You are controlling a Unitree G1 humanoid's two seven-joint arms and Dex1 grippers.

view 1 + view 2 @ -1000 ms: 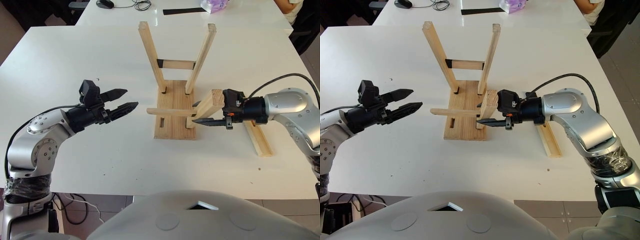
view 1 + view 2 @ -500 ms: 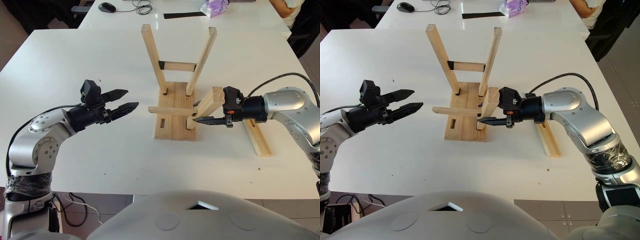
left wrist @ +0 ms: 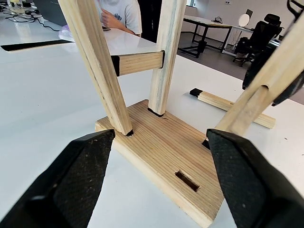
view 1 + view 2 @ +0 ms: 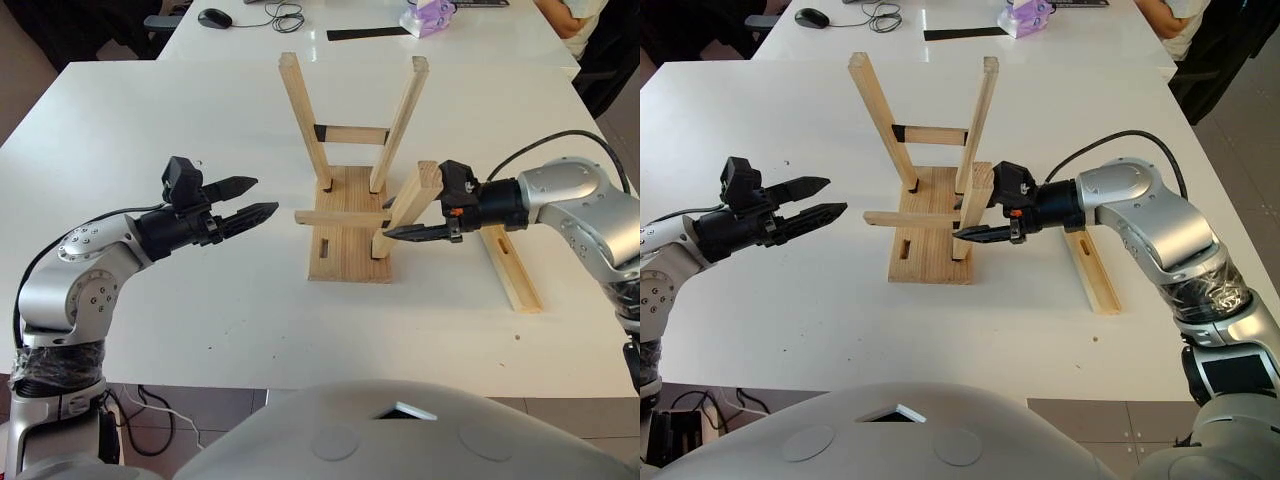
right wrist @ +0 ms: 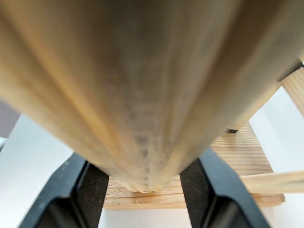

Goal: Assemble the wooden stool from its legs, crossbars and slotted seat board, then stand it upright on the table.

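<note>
1. Right claw (image 4: pixel 392 220), at three o'clock of the board, is clenched on a pale square-section wooden leg (image 4: pixel 421 185). The left claw (image 4: pixel 262 196) hangs at nine o'clock, released and empty, its fingers spread.
2. The leg leans toward one o'clock, its foot at the five o'clock corner of the flat slotted seat board of striped pale wood (image 4: pixel 350 262), which lies on the white table (image 4: pixel 150 120). A thin wooden crossbar (image 4: pixel 340 218) juts from the leg toward nine o'clock, its free end in the air.
3. To seat it well, the leg likely needs to come plumb first, with its foot squared to the slot, and then be pressed straight down. Pushing while it tilts could jam the foot or skid the board. The idle claw could pin the board's nine o'clock edge.
4. Whether the foot has entered its slot cannot be told.
5. Two upright wooden legs (image 4: pixel 305 120) stand at the twelve o'clock edge, joined by a black-tipped crossbar (image 4: pixel 355 133). Levering against them risks loosening that pair.
6. An open rectangular slot (image 4: pixel 327 243) waits at seven o'clock. A loose wooden bar (image 4: pixel 512 278) lies at four o'clock, apart from the board.
7. All parts are raw, straight-grained, sharp-edged timber, which looks rigid and light, with dry faces that should grip well.
</note>
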